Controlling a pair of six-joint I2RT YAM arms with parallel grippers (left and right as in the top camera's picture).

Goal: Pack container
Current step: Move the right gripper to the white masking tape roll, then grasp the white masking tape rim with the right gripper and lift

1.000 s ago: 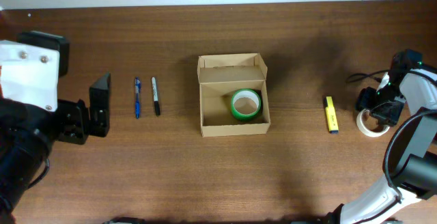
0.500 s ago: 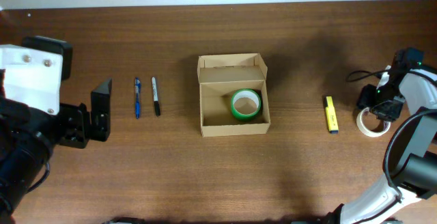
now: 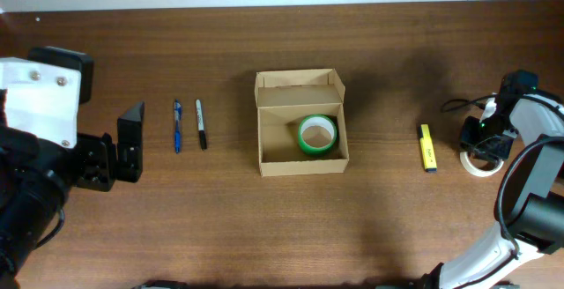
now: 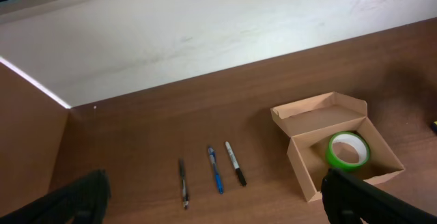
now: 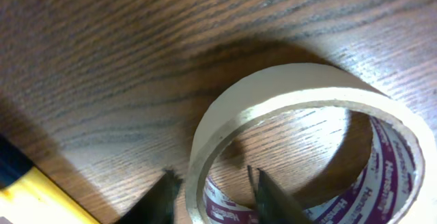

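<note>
Container [image 3: 300,135], overhead view: open at mid-bench, flap on the far side, green tape roll [image 3: 317,136] inside. Right tool [image 3: 486,144] is at the far right, over a white tape roll [image 3: 480,161]. The container lies well to its left, with a yellow marker [image 3: 426,146] between. Left tool [image 3: 130,139] stands about as far off on the other side.

Left wrist view: left tool spread wide, holding nothing; container ahead and to the right.

Right wrist view: fingers [image 5: 162,198] straddle the white roll's wall, narrowly apart, and by my reading not yet pinching it. Purple print inside the core is illegible. No marking seen on the container.
</note>
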